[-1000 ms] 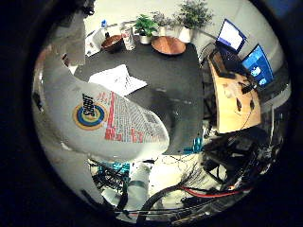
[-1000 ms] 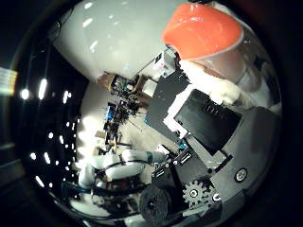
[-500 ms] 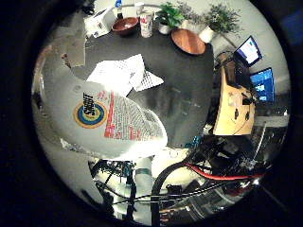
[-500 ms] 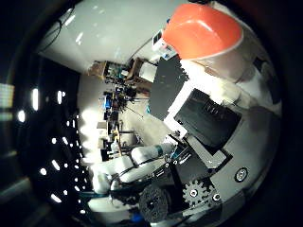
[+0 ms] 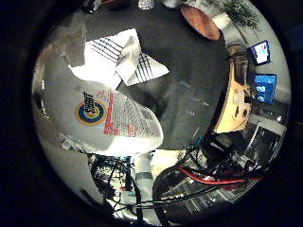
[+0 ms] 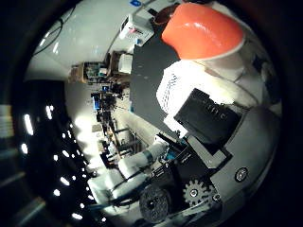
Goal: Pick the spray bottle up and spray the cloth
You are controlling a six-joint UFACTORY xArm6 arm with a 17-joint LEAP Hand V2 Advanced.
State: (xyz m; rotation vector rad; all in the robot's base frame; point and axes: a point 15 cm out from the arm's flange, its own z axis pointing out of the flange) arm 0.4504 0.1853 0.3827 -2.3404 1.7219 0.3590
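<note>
My hand [image 6: 213,118] is shut on the spray bottle and holds it in the air above a dark table [image 5: 189,80]. The right little finger side palm view shows the bottle's white body [image 5: 104,118] with its printed label, close to the palm. The right thumb side palm view shows its orange spray head [image 6: 199,30] with my black and white fingers [image 6: 204,113] curled just beneath it. The cloth [image 5: 123,59], white with dark stripes and loosely folded, lies on the table beyond the bottle.
A wooden bowl [image 5: 201,19] stands at the table's far side. A wooden desk [image 5: 237,99] with monitors [image 5: 260,52] stands beside the table. Small boxes [image 6: 137,28] sit at a table edge. The robot's base and stands are below.
Both views have shifted: the hand has carried the bottle further over the table towards the cloth, which now looks larger. The grip on the bottle is unchanged.
</note>
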